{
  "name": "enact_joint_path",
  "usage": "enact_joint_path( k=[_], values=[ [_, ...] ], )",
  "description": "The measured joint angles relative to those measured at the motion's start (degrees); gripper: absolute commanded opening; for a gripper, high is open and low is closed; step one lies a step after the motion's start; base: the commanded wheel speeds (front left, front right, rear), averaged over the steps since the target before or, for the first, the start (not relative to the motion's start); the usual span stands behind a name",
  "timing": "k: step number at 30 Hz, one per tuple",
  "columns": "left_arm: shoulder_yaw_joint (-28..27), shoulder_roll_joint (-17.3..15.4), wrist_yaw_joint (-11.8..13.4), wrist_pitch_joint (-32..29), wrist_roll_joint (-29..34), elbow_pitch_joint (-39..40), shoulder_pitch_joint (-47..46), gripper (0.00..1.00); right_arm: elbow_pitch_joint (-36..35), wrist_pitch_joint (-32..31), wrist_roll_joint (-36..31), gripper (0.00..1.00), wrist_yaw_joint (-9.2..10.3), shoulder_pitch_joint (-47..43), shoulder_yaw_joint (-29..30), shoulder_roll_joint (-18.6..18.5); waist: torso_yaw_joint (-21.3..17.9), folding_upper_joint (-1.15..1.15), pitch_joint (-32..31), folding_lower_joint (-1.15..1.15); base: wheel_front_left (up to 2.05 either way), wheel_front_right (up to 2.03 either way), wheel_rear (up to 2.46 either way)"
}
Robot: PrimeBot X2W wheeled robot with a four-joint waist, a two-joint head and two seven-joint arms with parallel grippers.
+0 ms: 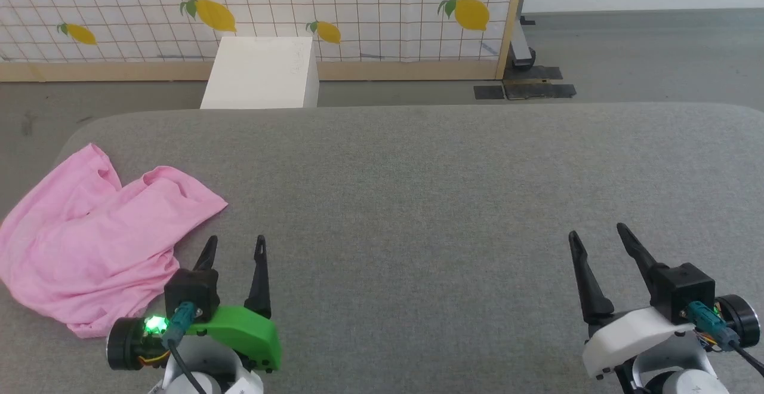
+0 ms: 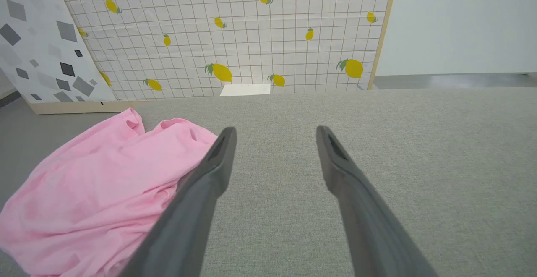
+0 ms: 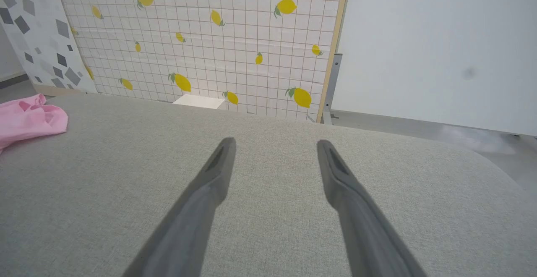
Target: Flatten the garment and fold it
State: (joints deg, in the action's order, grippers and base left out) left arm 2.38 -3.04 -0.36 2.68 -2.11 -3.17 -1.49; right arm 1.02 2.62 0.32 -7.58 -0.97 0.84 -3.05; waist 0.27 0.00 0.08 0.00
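The garment [image 1: 95, 227] is a light pink cloth lying crumpled at the left edge of the grey padded surface [image 1: 418, 173]. My left gripper [image 1: 236, 240] is open just right of the garment's near corner, with nothing between its fingers. In the left wrist view the garment [image 2: 96, 193] spreads to the left of the left gripper [image 2: 276, 131], and the left finger [image 2: 205, 184] overlaps its edge. My right gripper [image 1: 597, 230] stands open and empty far to the right. In the right wrist view the right gripper [image 3: 276, 142] is over bare surface, with the garment [image 3: 29, 119] at the far left edge.
A white box [image 1: 262, 73] stands on the floor behind the surface's far edge. A lemon-patterned grid panel [image 1: 268, 6] in a wooden frame closes the back. Dark floor plates [image 1: 525, 89] lie at the back right. The grey surface's rounded corners fall away at left and right.
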Motion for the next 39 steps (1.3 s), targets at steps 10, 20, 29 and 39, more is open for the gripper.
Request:
enact_joint_path(
  k=[10, 20, 29, 39],
  values=[
    [-0.20, 0.00, 0.00, 1.16, -1.53, -0.22, -0.08, 1.00, 0.02, 1.22, 0.78, 1.00, 0.00, 0.02, 0.55, 0.00, 0.14, 0.00, 0.02, 0.00, 0.00, 0.00, 0.00],
    [-0.51, -0.01, -0.16, 2.44, -2.83, -1.09, -0.10, 1.00, 0.31, 2.45, 1.27, 1.00, 0.00, 0.02, 0.83, 0.00, 0.44, 0.00, -0.02, 0.00, 0.00, 0.00, 0.00],
    [-0.73, -0.01, -0.66, 3.46, -3.61, -2.32, -0.32, 1.00, 0.75, 3.48, 1.86, 1.00, 0.00, 0.03, 1.25, 0.01, 0.53, 0.00, -0.01, 0.00, 0.00, 0.00, 0.00],
    [-0.75, -0.01, -0.68, 4.56, -4.54, -2.55, -0.35, 1.00, 0.76, 4.67, 2.87, 1.00, 0.00, 0.02, 1.64, 0.01, 0.61, 0.00, -0.28, 0.00, 0.00, 0.00, 0.00]
  ],
)
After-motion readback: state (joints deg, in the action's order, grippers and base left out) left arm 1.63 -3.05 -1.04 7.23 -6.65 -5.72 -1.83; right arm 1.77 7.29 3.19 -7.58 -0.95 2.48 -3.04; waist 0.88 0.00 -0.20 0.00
